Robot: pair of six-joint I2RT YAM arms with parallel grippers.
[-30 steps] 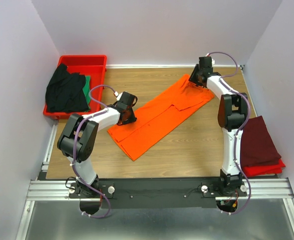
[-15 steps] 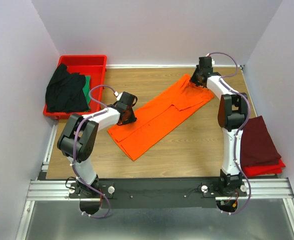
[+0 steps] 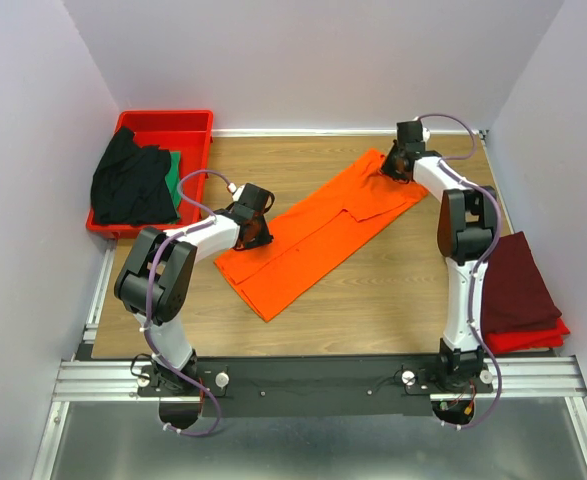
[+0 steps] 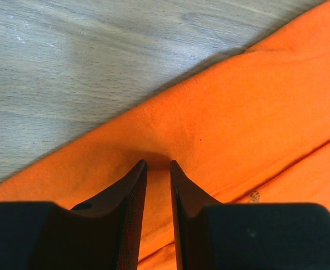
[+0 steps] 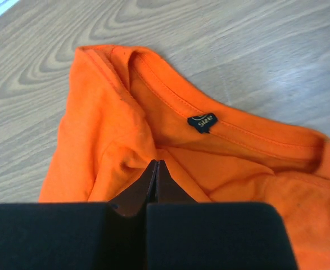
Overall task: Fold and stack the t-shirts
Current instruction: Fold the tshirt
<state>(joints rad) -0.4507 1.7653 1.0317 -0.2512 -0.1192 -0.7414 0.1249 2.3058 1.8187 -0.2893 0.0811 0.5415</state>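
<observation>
Our right gripper (image 5: pixel 155 169) is pinched shut on a pucker of the orange t-shirt (image 5: pixel 97 124), just inside its collar (image 5: pixel 170 95). Our left gripper (image 4: pixel 157 164) is narrowed onto cloth at the shirt's far side edge. The long axis runs between them, so we judge a lengthwise fold is next.

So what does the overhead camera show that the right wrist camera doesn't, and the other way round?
Only the overhead view shows both arms, the red tray holding the black t-shirt and green t-shirt, and the folded maroon t-shirt at the right. Only the right wrist view shows the collar label and, close up, the right claw pinched shut on a fold of cloth. Both show the orange t-shirt lying on the wooden table.
</observation>
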